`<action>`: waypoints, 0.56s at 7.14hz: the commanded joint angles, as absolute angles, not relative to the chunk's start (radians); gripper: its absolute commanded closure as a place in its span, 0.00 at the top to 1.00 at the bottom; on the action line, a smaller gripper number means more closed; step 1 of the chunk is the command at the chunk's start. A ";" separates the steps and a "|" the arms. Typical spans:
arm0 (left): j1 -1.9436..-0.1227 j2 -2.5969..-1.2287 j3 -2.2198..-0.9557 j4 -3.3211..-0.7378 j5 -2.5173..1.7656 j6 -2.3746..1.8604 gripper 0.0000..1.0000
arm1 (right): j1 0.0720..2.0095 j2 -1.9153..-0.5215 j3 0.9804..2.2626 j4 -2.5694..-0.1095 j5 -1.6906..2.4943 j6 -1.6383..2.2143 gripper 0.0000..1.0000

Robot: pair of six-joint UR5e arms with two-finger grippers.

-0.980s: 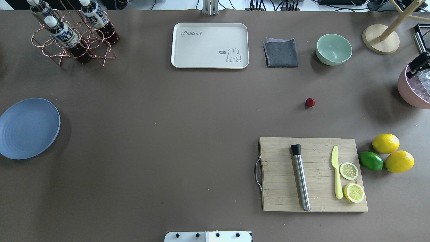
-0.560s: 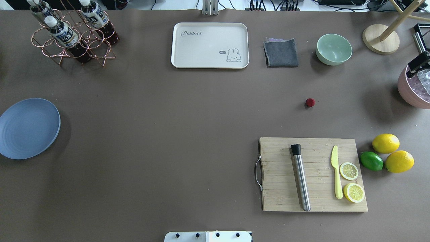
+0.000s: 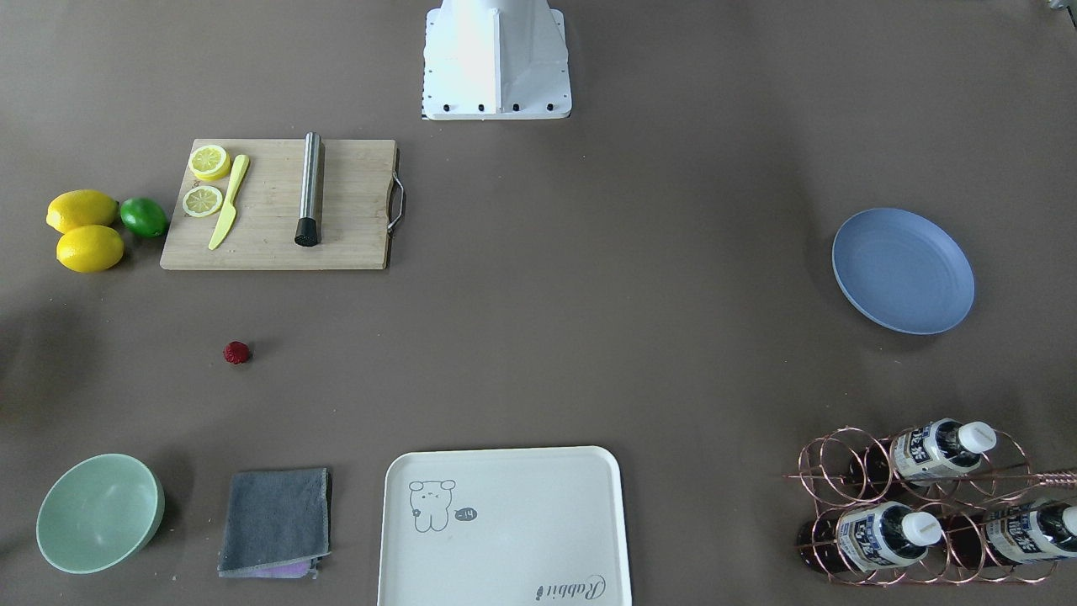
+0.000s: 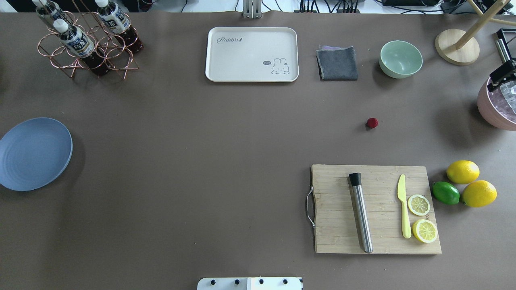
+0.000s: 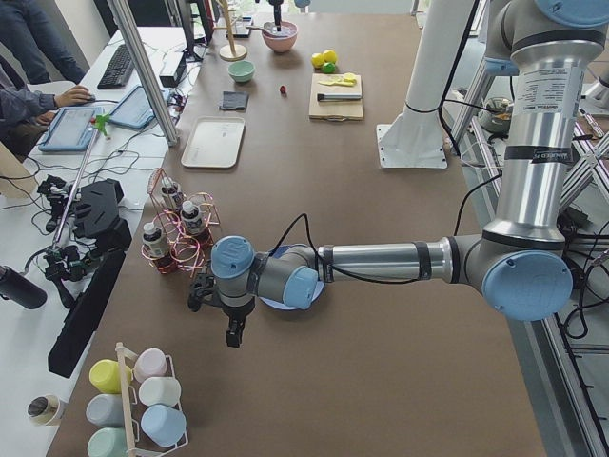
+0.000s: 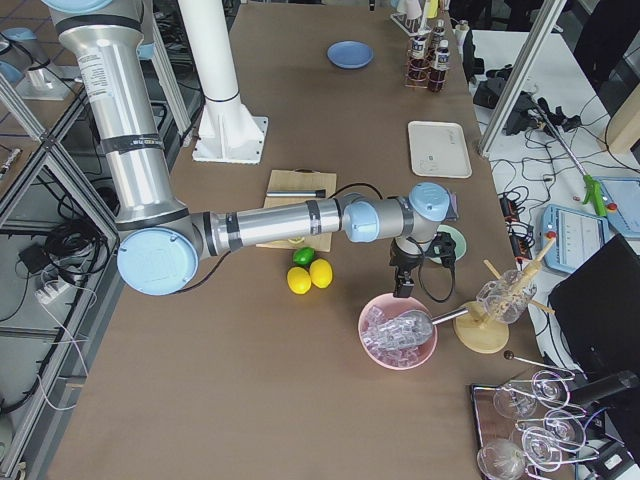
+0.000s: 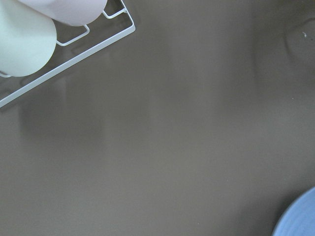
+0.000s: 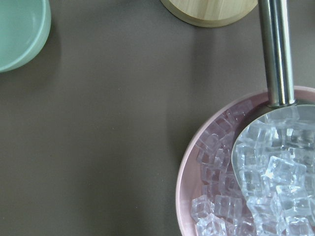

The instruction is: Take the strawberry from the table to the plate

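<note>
The small dark-red strawberry (image 4: 372, 123) (image 3: 236, 353) lies on the grey-brown table (image 4: 209, 161), between the green bowl and the cutting board. The blue-grey plate (image 4: 34, 153) (image 3: 903, 269) sits empty at the table's left end. In the exterior right view my right gripper (image 6: 403, 288) hangs over the rim of a pink bowl of ice, well right of the strawberry. Only a black part of it (image 4: 502, 75) shows at the overhead view's edge, so I cannot tell its state. My left gripper (image 5: 233, 333) hovers just beyond the plate's outer side; I cannot tell whether it is open or shut.
A wooden cutting board (image 4: 338, 209) carries a steel muddler, a yellow knife and lemon slices; two lemons and a lime (image 4: 445, 192) lie beside it. At the far edge are a cream tray (image 4: 252, 54), a grey cloth, a green bowl (image 4: 400, 59) and a bottle rack (image 4: 86, 40). The pink ice bowl (image 4: 489, 106) holds a scoop.
The black part of my right gripper at the overhead view's right edge has barely moved. The strawberry and plate have not moved.
</note>
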State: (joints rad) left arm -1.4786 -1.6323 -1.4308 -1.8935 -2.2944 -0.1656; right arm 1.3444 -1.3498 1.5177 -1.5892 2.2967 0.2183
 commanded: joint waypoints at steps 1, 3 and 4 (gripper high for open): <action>-1.474 -1.593 -1.474 -1.902 -2.303 -0.166 0.97 | 1.344 -1.351 1.519 -1.589 2.298 0.216 1.00; -1.471 -1.582 -1.509 -1.896 -2.366 -0.167 0.97 | 1.344 -1.351 1.528 -1.589 2.299 0.216 1.00; -1.465 -1.580 -1.500 -1.901 -2.393 -0.164 0.97 | 1.344 -1.350 1.535 -1.589 2.299 0.216 1.00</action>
State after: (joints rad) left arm -1.4707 -1.5846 -1.5007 -1.8987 -2.3540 -0.1660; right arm 1.3438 -1.3512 1.5275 -1.5892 2.2989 0.2164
